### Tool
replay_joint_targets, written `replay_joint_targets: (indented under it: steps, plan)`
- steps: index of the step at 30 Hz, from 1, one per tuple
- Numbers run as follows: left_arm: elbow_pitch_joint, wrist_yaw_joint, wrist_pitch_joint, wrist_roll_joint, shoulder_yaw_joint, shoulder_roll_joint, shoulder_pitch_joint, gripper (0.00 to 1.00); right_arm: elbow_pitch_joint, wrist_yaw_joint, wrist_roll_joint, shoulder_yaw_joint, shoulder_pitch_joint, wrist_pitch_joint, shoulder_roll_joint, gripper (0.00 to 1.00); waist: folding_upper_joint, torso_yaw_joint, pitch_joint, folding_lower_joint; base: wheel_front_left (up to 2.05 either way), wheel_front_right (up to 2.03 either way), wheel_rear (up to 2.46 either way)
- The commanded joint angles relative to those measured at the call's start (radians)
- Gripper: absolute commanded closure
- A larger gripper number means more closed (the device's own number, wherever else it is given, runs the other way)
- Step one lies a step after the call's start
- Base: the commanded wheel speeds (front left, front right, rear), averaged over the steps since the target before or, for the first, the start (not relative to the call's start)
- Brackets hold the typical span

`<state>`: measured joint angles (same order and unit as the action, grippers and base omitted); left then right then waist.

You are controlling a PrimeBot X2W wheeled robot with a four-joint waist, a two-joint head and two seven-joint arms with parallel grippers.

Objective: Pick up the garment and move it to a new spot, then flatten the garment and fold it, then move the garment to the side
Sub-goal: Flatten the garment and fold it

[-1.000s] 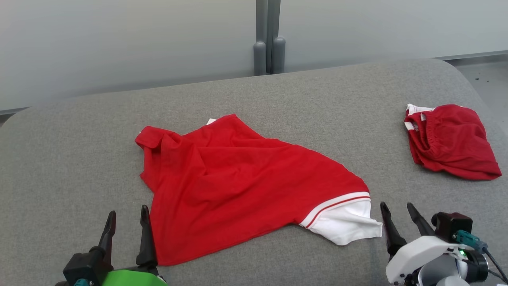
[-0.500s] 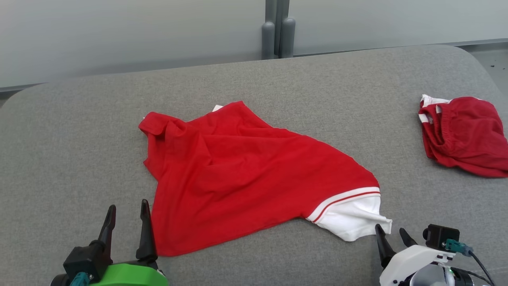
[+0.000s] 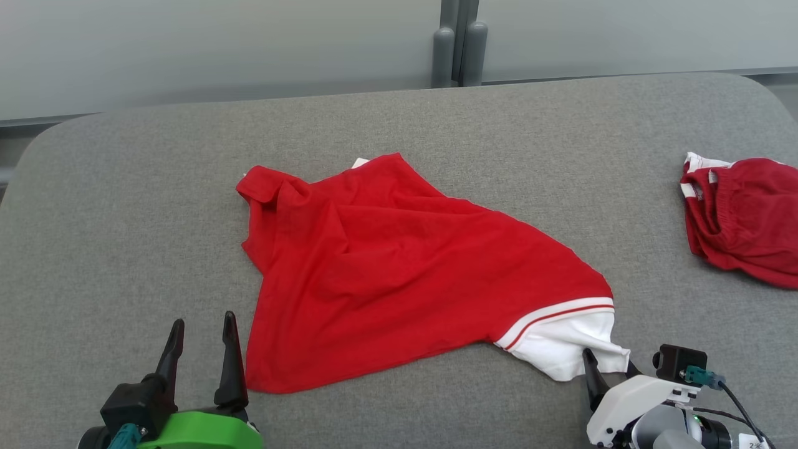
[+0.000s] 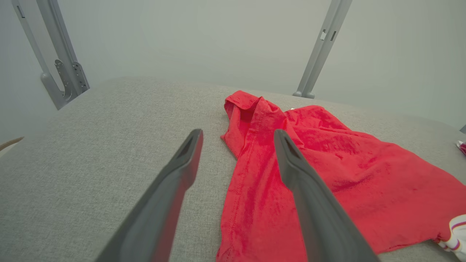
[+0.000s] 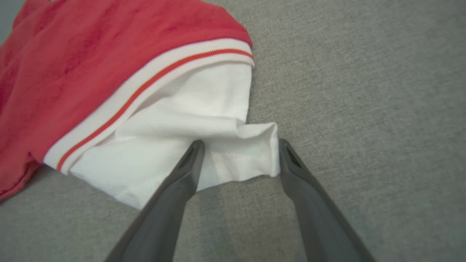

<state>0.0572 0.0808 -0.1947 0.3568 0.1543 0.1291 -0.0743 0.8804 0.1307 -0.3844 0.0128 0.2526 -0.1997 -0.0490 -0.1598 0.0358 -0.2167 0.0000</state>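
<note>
Found crumpled red short-sleeved fabric garment [image 3: 405,268] lying around the middle of grey fabric-covered surface [image 3: 124,206], collar end toward far left, white sleeve [image 3: 555,343] with red-striped cuff at near right. Spotted left end effector [image 3: 202,318] at near left, jaws fully apart, gripping nothing, parked just beside garment's near-left hem; in left wrist view, saw one finger crossing over red cloth. Logged right end effector [image 5: 241,142] at near right, jaws spread wide, straddling folded corner of white sleeve, not clamped on it. Couldn't tell fingertip contact with cloth. Noted second bunched red garment [image 3: 742,218] with white trim at right edge, well apart from first. Saw grey posts [image 3: 458,43] behind far edge.
</note>
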Motion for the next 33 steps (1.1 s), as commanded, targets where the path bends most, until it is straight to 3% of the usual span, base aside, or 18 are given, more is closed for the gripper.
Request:
replay_joint_targets:
  steps: [1,2,3,4,5,7,8,14,27,33]
  plan:
    - [0.002,0.001,-0.001,0.002,-0.004,0.01,0.004,0.0,0.025,0.0,-0.011,0.008,0.017,-0.011,-0.003,0.0,-0.0002,0.002,0.002,0.0,0.0,0.0,0.0]
    - [0.004,-0.001,-0.001,0.003,-0.003,0.011,0.005,0.0,0.04,0.0,-0.014,0.013,0.025,-0.016,-0.003,0.0,-0.0002,0.004,0.003,0.0,0.0,0.0,0.0]
    - [0.006,-0.001,-0.002,0.004,-0.002,0.011,0.006,0.0,0.054,0.0,-0.016,0.017,0.032,-0.021,-0.003,0.18,-0.0002,0.005,0.005,0.0,0.0,0.0,0.0]
    - [0.009,-0.002,-0.001,0.005,-0.001,0.012,0.006,0.0,0.066,0.0,-0.023,0.023,0.039,-0.025,-0.003,0.18,-0.0002,0.005,0.007,0.0,0.0,0.0,0.0]
    - [0.011,-0.001,-0.001,0.005,-0.001,0.014,0.006,0.0,0.074,0.0,-0.03,0.03,0.044,-0.031,-0.003,0.64,-0.0002,0.006,0.009,0.0,0.0,0.0,0.0]
    - [0.014,0.001,0.0,0.006,0.0,0.016,0.002,0.0,0.09,0.0,-0.042,0.039,0.055,-0.041,-0.003,0.84,-0.0002,0.005,0.013,0.0,0.0,0.0,0.0]
    - [0.015,0.003,0.001,0.007,0.001,0.016,-0.001,0.0,0.096,0.0,-0.048,0.04,0.059,-0.044,-0.004,1.0,-0.0002,0.004,0.016,0.0,0.0,0.0,0.0]
    - [0.019,0.003,0.001,0.016,0.003,0.012,-0.017,0.0,0.087,0.0,-0.061,0.032,0.062,-0.062,-0.004,1.0,-0.0002,-0.003,0.026,0.0,0.0,0.0,0.0]
    - [0.054,-0.02,0.043,0.108,0.011,-0.017,-0.063,0.0,-0.309,0.0,-0.128,0.011,-0.047,-0.065,-0.04,1.0,-0.0002,-0.041,0.039,0.0,0.0,0.0,0.0]
    - [0.092,-0.029,0.119,0.155,0.038,-0.032,-0.096,0.0,-0.475,0.0,-0.102,-0.006,-0.122,-0.002,-0.038,1.0,-0.0002,-0.048,0.039,0.0,0.0,0.0,0.0]
